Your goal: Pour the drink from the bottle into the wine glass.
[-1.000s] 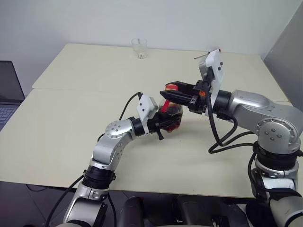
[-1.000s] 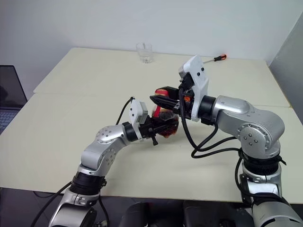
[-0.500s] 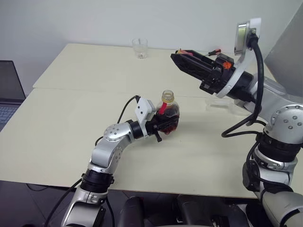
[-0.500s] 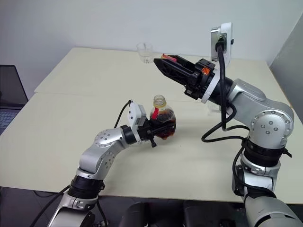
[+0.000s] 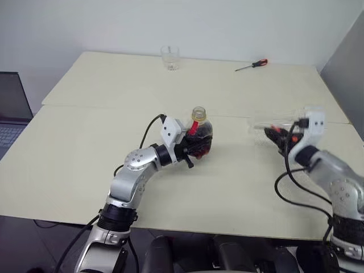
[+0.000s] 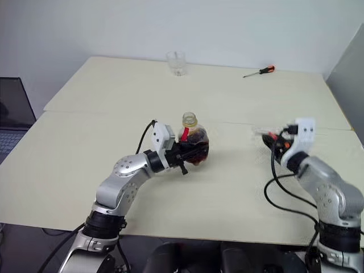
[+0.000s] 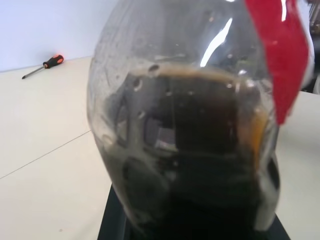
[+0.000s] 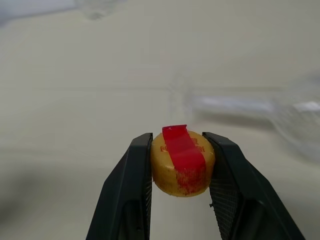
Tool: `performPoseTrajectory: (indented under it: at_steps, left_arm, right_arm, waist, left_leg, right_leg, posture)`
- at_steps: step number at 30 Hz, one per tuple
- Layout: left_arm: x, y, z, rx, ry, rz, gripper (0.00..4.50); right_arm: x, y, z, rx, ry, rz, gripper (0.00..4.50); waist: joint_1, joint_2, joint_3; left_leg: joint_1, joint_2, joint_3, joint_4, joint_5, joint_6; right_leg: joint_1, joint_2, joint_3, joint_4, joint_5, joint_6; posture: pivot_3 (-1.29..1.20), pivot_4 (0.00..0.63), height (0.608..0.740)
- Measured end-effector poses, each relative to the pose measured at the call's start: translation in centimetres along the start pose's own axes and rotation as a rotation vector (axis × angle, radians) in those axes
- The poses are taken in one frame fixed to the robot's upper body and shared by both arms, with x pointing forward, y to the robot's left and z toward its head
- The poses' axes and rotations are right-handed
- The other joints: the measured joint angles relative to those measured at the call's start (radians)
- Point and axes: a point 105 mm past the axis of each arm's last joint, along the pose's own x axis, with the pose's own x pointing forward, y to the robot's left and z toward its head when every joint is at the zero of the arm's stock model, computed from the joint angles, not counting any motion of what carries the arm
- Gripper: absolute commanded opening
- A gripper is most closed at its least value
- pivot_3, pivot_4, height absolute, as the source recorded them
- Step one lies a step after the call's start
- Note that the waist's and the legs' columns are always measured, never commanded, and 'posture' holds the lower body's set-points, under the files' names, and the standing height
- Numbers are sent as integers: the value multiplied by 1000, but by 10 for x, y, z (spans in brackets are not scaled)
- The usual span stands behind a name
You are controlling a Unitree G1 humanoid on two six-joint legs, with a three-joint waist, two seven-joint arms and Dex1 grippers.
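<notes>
Between the two arms the bottle [image 5: 199,136] is held upright above the counter [image 5: 85,142], its bulbous clear-plastic base clamped by the left gripper [image 5: 190,151], which reaches it level from the side. Its neck is open, since the yellow-orange cap [image 8: 183,162] with a red strip across its top is pinched between the black fingers [image 8: 131,187] of the right gripper [image 8: 181,172], off to the bottle's right. The drink [image 7: 200,165], dark brown-red, fills roughly the lower two thirds of the bottle behind its red label strip. Just beside the right gripper a clear glass shape, probably the wine glass [image 5: 273,122], appears smeared, but it lies on its side. Judged from this, the glass lies to the right of the left gripper, nearer the right arm, and the pour turns on carrying the bottle that way and tipping its upright long axis toward the bowl. A short tumbler [image 5: 170,57] and a screwdriver [image 5: 252,65] lie far beyond both grippers.
</notes>
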Motion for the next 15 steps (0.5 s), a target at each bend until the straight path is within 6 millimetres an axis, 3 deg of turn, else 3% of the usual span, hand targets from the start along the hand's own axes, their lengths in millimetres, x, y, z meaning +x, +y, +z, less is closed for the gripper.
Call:
performPoseTrajectory:
  at_steps: [7,10,15]
  left_arm:
    - [-1,3,-1,3,5,13,791]
    - [-1,3,-2,2,8,15,791]
    - [0,3,-2,3,4,15,791]
  right_arm:
    - [-20,-61,-42,4,37,-267,1238]
    - [-22,-72,-50,-2,49,-309,1238]
    - [-23,-71,-56,-14,66,-288,2900]
  waist:
    - [1,1,-1]
    - [1,1,-1]
    - [1,2,-1]
  left_leg:
    - [1,-1,0,1,1,1]
    - [1,-1,0,0,1,1]
    - [1,-1,0,0,1,1]
  right_leg:
    - [1,0,0,0,0,0]
    - [1,0,0,0,0,0]
    - [1,0,0,0,0,0]
  posture:
    - [0,150,740]
    - [0,150,740]
    - [0,150,740]
